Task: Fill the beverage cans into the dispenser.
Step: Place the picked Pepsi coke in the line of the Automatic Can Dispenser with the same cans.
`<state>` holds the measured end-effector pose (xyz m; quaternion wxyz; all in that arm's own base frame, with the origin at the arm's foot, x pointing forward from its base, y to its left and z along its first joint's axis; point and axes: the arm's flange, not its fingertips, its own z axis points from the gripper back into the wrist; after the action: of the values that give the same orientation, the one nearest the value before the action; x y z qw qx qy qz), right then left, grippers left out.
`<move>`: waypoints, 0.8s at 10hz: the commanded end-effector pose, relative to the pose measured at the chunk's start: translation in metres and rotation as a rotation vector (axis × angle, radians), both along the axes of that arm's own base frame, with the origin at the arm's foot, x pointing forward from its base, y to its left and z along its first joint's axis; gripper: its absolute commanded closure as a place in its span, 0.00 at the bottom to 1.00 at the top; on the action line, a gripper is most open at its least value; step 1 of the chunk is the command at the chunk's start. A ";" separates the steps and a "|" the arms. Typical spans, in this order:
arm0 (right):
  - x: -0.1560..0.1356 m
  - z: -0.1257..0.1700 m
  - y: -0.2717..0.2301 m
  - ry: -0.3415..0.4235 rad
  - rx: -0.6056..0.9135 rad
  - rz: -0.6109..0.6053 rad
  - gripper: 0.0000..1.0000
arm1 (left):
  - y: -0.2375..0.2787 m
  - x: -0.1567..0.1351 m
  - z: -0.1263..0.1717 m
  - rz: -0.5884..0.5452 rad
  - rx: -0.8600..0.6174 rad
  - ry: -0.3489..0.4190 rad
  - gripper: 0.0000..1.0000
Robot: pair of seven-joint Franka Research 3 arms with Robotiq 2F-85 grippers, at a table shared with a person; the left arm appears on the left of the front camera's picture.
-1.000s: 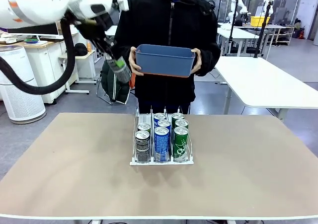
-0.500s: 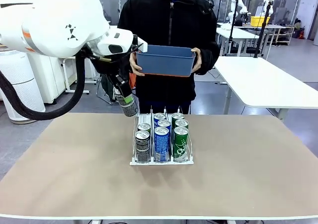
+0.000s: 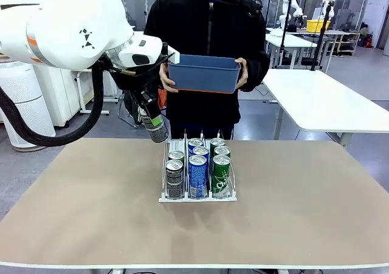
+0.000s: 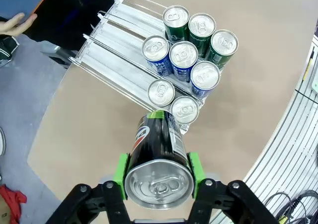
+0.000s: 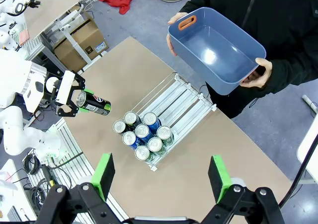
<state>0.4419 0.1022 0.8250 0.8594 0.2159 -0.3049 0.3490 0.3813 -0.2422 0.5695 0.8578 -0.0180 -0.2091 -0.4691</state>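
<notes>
My left gripper [image 3: 151,121] is shut on a black-and-green beverage can [image 3: 158,132], held tilted well above the table off the dispenser's [image 3: 165,164] far left corner. In the left wrist view the can [image 4: 159,149] sits between my green pads [image 4: 120,169], its silver top facing the camera, with the dispenser [image 4: 119,45] beyond it. The rack holds two black cans [image 3: 174,178] in the left lane, three blue cans [image 3: 197,174] in the middle and three green cans [image 3: 221,175] on the right. My right gripper [image 5: 161,177] hangs open high above the table.
Across the table a person holds an empty blue bin [image 3: 202,73] in both hands at chest height, right behind the dispenser. Bare table lies on both sides of the rack. The far half of the left lane [image 4: 107,65] has no cans in it.
My left arm has swung down and to the right with the can, from beside the bin to the dispenser's far left corner. In the last half second it has hardly moved.
</notes>
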 end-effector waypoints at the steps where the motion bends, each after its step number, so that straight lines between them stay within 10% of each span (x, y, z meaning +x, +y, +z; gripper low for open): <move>1: -0.001 0.000 0.000 0.000 0.005 0.006 0.00 | 0.000 0.000 0.000 -0.001 0.000 0.000 0.42; 8: -0.001 0.000 0.000 0.000 0.005 0.006 0.00 | -0.048 -0.074 -0.040 0.004 0.103 0.099 0.42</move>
<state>0.4420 0.1021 0.8249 0.8595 0.2159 -0.3049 0.3489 0.3156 -0.2936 0.5372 0.8627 0.0118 -0.1445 -0.4845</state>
